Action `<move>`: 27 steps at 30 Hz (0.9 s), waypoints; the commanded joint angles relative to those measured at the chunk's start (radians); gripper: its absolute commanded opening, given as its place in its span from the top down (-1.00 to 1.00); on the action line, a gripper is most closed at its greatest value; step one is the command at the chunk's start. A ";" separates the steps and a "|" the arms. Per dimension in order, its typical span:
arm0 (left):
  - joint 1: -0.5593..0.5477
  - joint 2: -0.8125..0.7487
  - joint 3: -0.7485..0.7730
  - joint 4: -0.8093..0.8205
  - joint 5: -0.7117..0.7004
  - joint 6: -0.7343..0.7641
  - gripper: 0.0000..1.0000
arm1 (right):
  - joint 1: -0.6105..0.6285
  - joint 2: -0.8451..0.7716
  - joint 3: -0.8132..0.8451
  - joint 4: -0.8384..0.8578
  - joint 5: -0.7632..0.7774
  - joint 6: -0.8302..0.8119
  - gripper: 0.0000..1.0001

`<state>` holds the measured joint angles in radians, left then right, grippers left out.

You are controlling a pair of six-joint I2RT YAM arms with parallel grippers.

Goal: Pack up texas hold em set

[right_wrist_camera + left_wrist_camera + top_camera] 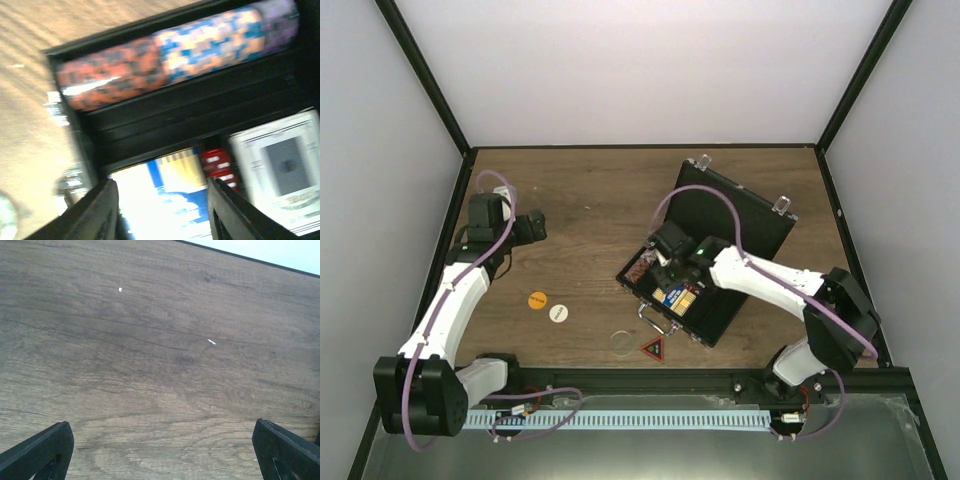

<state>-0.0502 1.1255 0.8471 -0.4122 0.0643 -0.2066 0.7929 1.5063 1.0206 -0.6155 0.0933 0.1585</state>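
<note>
Pieces of the texas hold em set lie in two places. The black case (720, 300) sits open towards the right edge of the tabletop (590, 200). Its lid leans back to the far right corner, and its long axis runs on a slant from far left to near right.

The right pincer (164, 215) hangs directly over the tray. Its jaws are partly apart either side of a blue-and-white deck (170, 195). The blur hides whether the pads press on that deck or stand clear of it, so I cannot tell.

Inside the tray, a roll of chips (175, 55) lies along one wall. Red dice (217, 162) sit just beside the blue deck, and a second deck (280, 175) sits on the dice's other side.

Four loose pieces lie outside the case, near the near edge:
- **Red-black triangle** (653, 349): just beside the case's near corner, by the handle (648, 315).
- **Pale disc** (622, 343): just beside the triangle.
- **White chip** (558, 313) and **orange chip** (538, 299): farther left, close together.

The triangle and disc lie towards the near edge from the right pincer, which I judge to be the closer one to them. The left pincer (160, 460) is spread wide and holds nothing. It is over bare wood towards the far left. The orange and white chips lie near-side of it, and it is probably better placed to reach them.
</note>
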 commanded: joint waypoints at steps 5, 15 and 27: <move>-0.002 -0.046 -0.021 0.017 -0.031 0.011 -1.00 | 0.327 0.057 0.130 -0.180 0.111 0.412 -0.39; -0.002 -0.031 -0.013 0.013 -0.039 0.010 -1.00 | 0.506 0.228 0.234 -0.173 0.093 0.590 -0.70; 0.021 -0.020 -0.004 -0.015 -0.196 -0.015 -1.00 | 0.510 0.479 0.519 -0.064 0.155 0.465 -0.69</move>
<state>-0.0456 1.0931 0.8364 -0.4099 -0.0738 -0.2092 1.2984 1.9232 1.4471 -0.7265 0.2054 0.6704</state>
